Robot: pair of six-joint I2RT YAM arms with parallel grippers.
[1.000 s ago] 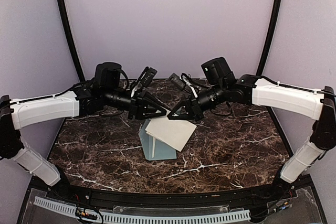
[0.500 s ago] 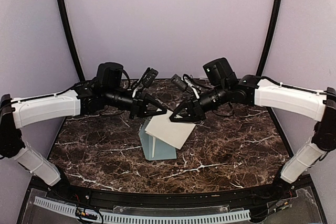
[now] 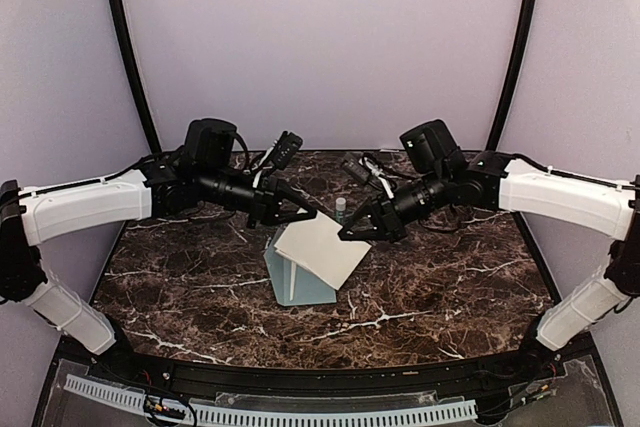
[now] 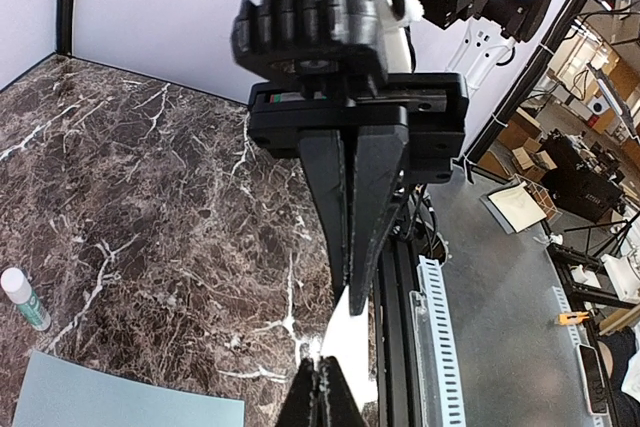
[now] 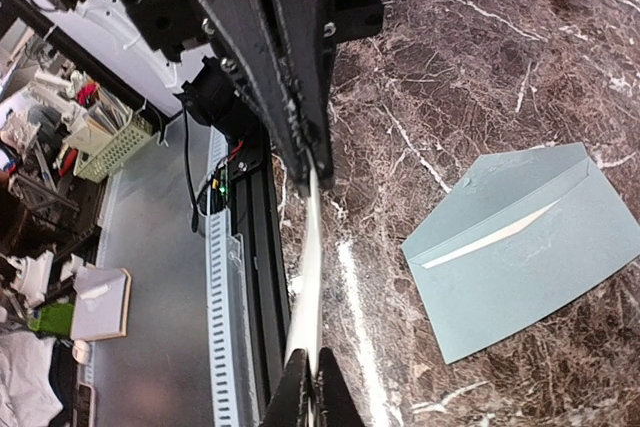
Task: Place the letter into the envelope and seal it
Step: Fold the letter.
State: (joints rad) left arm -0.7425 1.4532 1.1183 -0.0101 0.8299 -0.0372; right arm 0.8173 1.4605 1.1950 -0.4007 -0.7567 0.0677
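Overhead, the left gripper (image 3: pixel 314 214) and right gripper (image 3: pixel 345 234) are both clamped tight on the upper edge of the white folded paper letter (image 3: pixel 325 252). They hold it above the flat pale blue-grey paper envelope (image 3: pixel 312 292), which lies on the dark marble worktop (image 3: pixel 450 287), midway between its side edges.

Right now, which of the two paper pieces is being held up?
The white letter, gripped at its upper edge; the blue-grey envelope lies flat beneath it.

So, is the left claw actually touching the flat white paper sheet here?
Touching. The right wrist view shows the left claw shut on the flat white paper sheet, seen edge-on, with its edge running straight into the closed tips.
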